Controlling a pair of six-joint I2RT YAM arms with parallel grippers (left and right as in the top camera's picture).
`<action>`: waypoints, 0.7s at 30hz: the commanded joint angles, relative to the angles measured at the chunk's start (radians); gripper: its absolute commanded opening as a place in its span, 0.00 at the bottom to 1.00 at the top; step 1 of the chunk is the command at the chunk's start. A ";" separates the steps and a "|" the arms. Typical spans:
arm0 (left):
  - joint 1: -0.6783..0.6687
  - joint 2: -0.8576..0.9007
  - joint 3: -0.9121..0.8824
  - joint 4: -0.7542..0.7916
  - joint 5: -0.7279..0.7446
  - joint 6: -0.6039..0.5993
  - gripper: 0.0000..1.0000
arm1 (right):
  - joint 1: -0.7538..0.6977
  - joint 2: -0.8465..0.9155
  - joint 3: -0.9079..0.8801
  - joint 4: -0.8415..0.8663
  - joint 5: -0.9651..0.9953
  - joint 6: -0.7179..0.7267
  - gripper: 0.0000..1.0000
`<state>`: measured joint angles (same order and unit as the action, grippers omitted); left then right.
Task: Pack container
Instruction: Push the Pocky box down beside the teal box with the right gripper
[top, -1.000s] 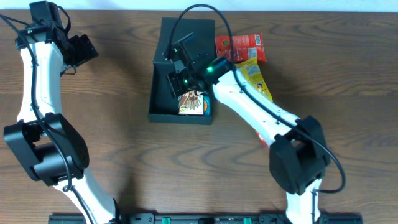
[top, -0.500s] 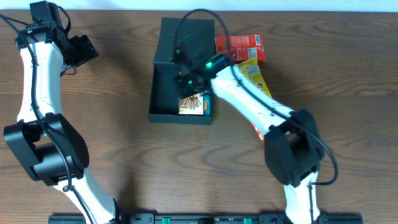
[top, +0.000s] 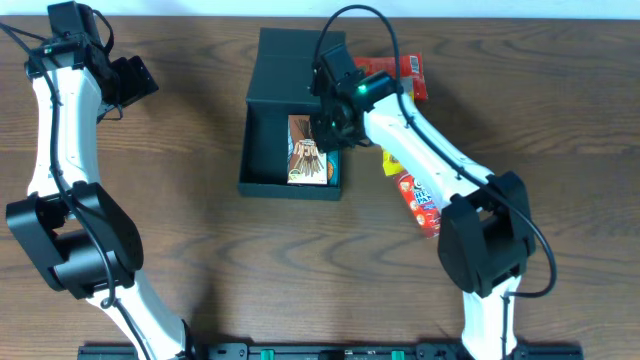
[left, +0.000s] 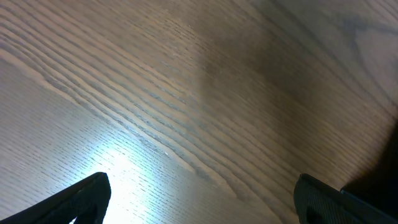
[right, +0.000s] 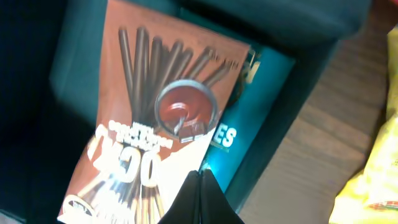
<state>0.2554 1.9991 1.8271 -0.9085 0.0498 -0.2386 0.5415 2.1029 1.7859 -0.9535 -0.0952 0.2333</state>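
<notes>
1. Container (top: 249, 150) sat at the middle of the far part of the wooden counter (top: 180, 220), a dark square box with its flat lid (top: 295, 60) hinged back and lying open behind it.
2. Inside it, against the right-hand wall, a brown box of chocolate sticks (top: 305, 150) lay flat and face up.
3. That brown box lay partly on a teal box (top: 333, 172). The teal box showed at the near right corner, with white letters visible in the right wrist view.
4. The left part of the container's floor was bare and dark.
5. The right fingers (top: 330, 128) hung over the container's right edge, just above the brown box. In the wrist view they came to a single dark point, pressed together with nothing between them.
6. The left fingers (top: 135, 78) were well away at the far left of the counter. They were spread wide, and only wood grain showed between them.
7. Outside the container, to its right, lay a red snack pack (top: 398, 68) near the lid.
8. A yellow pack (top: 392, 160) lay partly hidden under the right arm, and a red-and-white pack (top: 420, 195) lay nearer the front.
</notes>
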 joint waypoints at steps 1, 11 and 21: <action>0.006 -0.019 0.014 0.000 0.003 0.006 0.95 | 0.002 0.007 0.010 -0.021 0.031 -0.001 0.01; 0.006 -0.019 0.014 -0.002 0.003 0.006 0.95 | 0.006 0.050 0.010 -0.030 0.063 0.018 0.01; 0.006 -0.019 0.014 -0.007 0.003 0.006 0.95 | 0.010 0.090 0.010 0.000 -0.014 0.011 0.01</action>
<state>0.2554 1.9991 1.8271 -0.9115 0.0498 -0.2386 0.5476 2.1704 1.7859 -0.9668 -0.0654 0.2375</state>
